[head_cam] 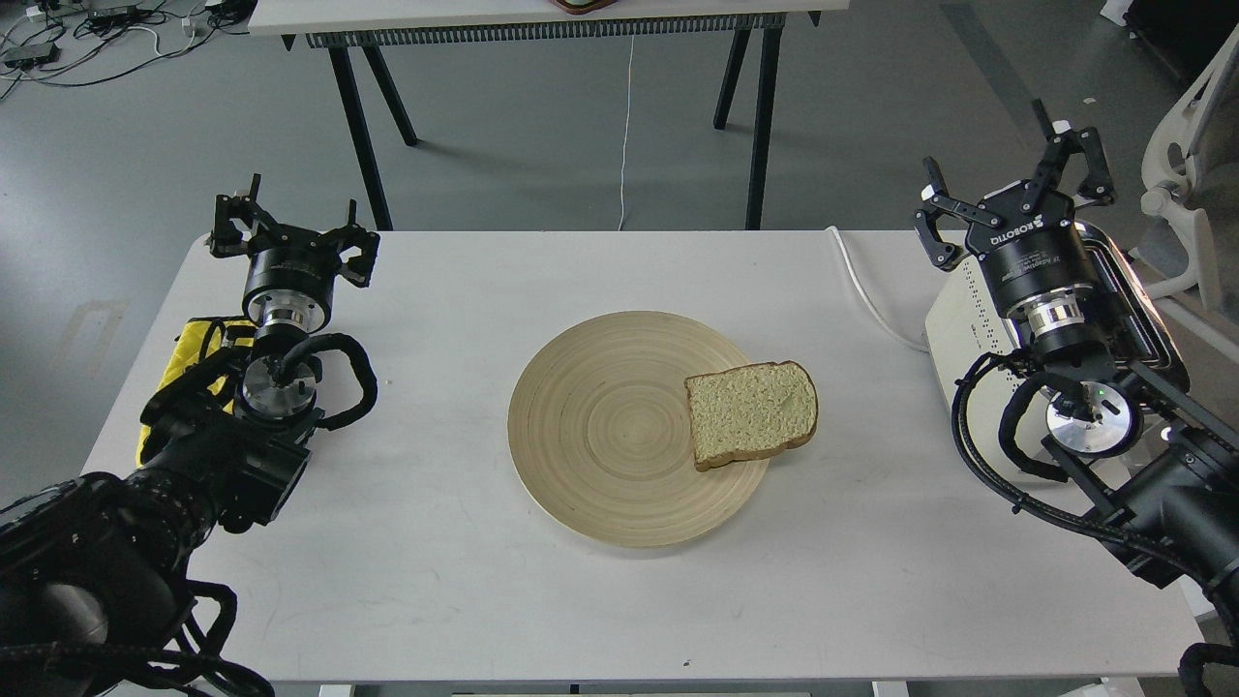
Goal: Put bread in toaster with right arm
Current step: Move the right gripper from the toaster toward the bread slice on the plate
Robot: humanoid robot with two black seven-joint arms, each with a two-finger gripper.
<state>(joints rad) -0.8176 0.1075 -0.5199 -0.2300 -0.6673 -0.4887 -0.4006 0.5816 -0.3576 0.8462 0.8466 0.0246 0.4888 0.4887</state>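
Note:
A square slice of pale bread [753, 413] with a brown crust lies on the right rim of a round wooden plate [600, 426] in the middle of the white table. The cream-white toaster [963, 324] stands at the table's right edge, largely hidden behind my right arm. My right gripper [1012, 189] hovers open above the toaster's far end, fingers spread wide, holding nothing, well right of the bread. My left gripper [290, 227] is open and empty at the table's far left corner.
A yellow cloth [198, 348] lies under my left arm. The toaster's white cord [866, 295] runs across the table behind the plate's right side. Another table on black legs [542, 19] stands beyond, and a white chair [1186, 165] at far right.

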